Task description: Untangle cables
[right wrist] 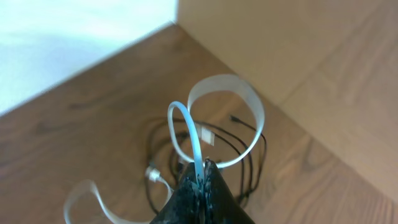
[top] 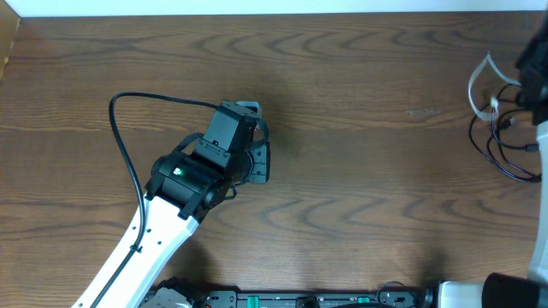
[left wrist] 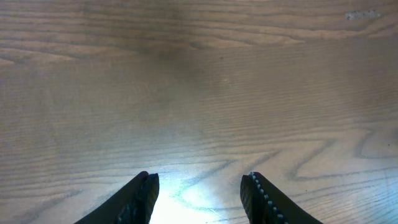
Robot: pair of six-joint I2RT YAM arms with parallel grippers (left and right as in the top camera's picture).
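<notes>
The cables lie at the table's far right edge. The white cable (top: 476, 89) curls in loops above the black cable (top: 501, 152), which lies in coils on the wood. My right gripper (right wrist: 202, 167) is shut on the flat white cable (right wrist: 225, 87), which arcs up out of the fingertips; the thin black cable (right wrist: 254, 163) lies coiled beneath it on the table. In the overhead view only part of the right arm (top: 537, 68) shows over the bundle. My left gripper (left wrist: 199, 183) is open and empty over bare wood, far left of the cables, at the table's middle (top: 257, 161).
The wooden table (top: 360, 171) fills the view. A thick black robot cable (top: 128, 154) loops off the left arm. A light wall corner (right wrist: 280, 37) stands right behind the cables. Arm bases sit along the front edge (top: 342, 298).
</notes>
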